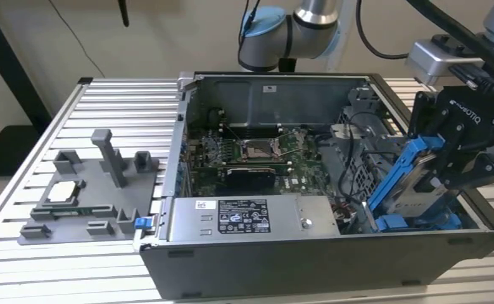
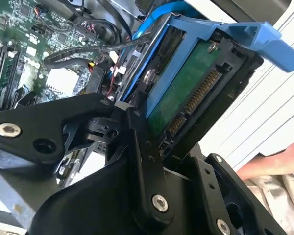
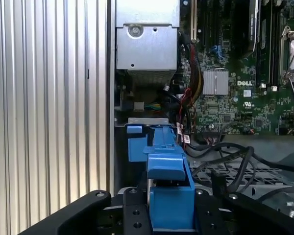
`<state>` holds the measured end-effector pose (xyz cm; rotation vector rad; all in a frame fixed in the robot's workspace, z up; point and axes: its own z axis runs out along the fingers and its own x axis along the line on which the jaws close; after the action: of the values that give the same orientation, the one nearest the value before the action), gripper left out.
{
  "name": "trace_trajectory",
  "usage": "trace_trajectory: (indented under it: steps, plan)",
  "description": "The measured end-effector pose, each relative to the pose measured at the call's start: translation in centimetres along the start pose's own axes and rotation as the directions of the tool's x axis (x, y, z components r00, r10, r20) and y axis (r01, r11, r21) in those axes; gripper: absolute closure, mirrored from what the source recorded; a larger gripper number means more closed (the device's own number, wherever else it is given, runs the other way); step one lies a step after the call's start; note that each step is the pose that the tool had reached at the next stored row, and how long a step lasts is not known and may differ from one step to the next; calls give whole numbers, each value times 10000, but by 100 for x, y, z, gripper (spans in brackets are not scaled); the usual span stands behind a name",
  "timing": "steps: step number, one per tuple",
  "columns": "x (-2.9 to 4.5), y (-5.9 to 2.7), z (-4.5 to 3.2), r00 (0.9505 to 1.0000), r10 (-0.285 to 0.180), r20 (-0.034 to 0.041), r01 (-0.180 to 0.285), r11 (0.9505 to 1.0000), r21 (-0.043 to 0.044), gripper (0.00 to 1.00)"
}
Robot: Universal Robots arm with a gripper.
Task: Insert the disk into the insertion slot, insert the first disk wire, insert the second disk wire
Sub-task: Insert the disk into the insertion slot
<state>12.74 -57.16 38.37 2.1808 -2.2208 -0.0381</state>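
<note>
My gripper [image 1: 439, 174] is shut on the disk [image 1: 405, 180], a silver-grey drive in a bright blue carrier. I hold it tilted on edge over the open computer case's corner nearest the exterior view's right. Its lower end reaches down toward the insertion slot [image 1: 416, 223], a dark bay with blue rails. In the second wrist view the black fingers [image 2: 137, 128] clamp the disk [image 2: 186, 93], whose green board and connector face out. The first wrist view looks along the blue carrier [image 3: 169, 193] down to the slot [image 3: 136, 147]. Loose black cables [image 3: 225, 152] lie beside the bay; I cannot tell which are the disk wires.
The case's grey power supply [image 1: 242, 217] sits at the front, the motherboard with its processor socket [image 1: 256, 150] behind it. A grey fixture holding a small square chip [image 1: 64, 192] stands on the slatted table [image 1: 103, 114]. A person's arm [image 2: 274, 164] shows beyond the case.
</note>
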Motion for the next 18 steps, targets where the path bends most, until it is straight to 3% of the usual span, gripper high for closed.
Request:
trace_trajectory:
  steps: [2, 3, 11, 13, 14, 15, 18]
  plan:
    - [0, 0, 0, 10000, 0, -1, 0, 10000, 1, 100]
    - [0, 0, 0, 10000, 0, -2, 0, 10000, 2, 0]
    - [0, 2, -34, 10000, 0, 9, 0, 10000, 0, 0]
    - [0, 3, -37, 10000, -2, 53, 2, 10000, 5, 0]
    - [-1, 7, -36, 9999, -3, 103, 3, 10000, 11, 0]
    - [-2, 10, -35, 9998, -6, 207, 6, 10000, 22, 0]
    - [-15, 28, -31, 9983, -21, 586, 17, 10000, 66, 0]
